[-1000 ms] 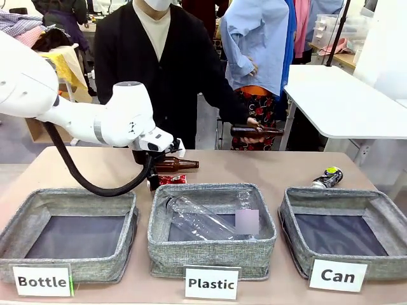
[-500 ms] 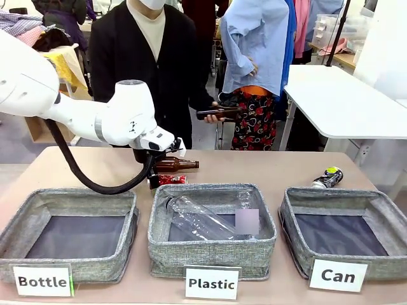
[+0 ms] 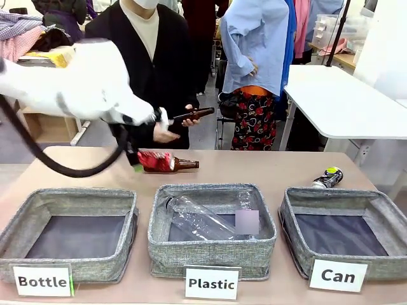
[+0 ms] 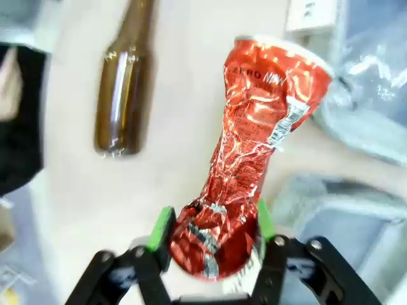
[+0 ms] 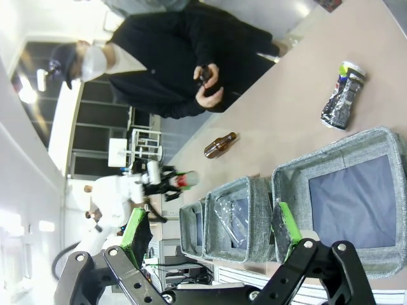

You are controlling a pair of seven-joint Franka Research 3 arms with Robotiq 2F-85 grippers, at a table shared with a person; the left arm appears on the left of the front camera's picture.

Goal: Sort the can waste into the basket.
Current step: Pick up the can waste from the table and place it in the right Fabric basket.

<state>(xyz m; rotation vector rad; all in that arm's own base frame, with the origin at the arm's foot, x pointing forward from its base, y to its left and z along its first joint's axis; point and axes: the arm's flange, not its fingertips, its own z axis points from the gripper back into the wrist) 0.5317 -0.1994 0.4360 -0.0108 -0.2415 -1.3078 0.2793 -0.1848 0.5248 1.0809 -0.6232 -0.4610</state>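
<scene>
left pincer [image 4: 210, 230] is clenching the crushed red can [image 4: 254, 127] by one end, the rest jutting out past its green pads [image 4: 160, 227], above the table [image 4: 178, 127]. the can is looking light, thin and sharp-creased, so a gentle squeeze at that end seems enough. right pincer [image 5: 210, 232] is hanging released.

Front view: left arm [image 3: 76, 89] and left gripper [image 3: 138, 161] blurred. The red can [image 3: 156, 161] covers the base of the brown bottle [image 3: 183, 164]. Left wrist view: bottle neck cut by top edge; can's lower end visible between pads [image 4: 160, 229]. Black can [image 3: 328, 177]: print too small to read.
</scene>
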